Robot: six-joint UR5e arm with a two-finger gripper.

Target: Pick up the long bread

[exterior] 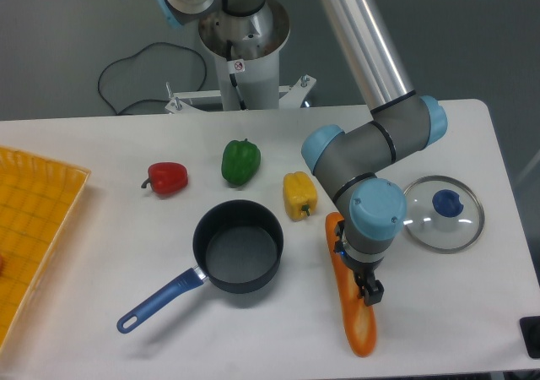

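White desk (pixel 439 329) carries the long bread (pixel 353 312), lying lengthwise near the front right edge, between a dark pot (pixel 239 247) and a glass lid (pixel 443 213). Pincer (pixel 364 284) sits low over the bread's middle; its fingers are spread, not pinching. A yellow pepper (pixel 299 194) stands just behind the bread.

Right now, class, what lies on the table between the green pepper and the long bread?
In the fixed camera view, the yellow bell pepper sits between the green pepper and the long bread, close to the bread's upper end.
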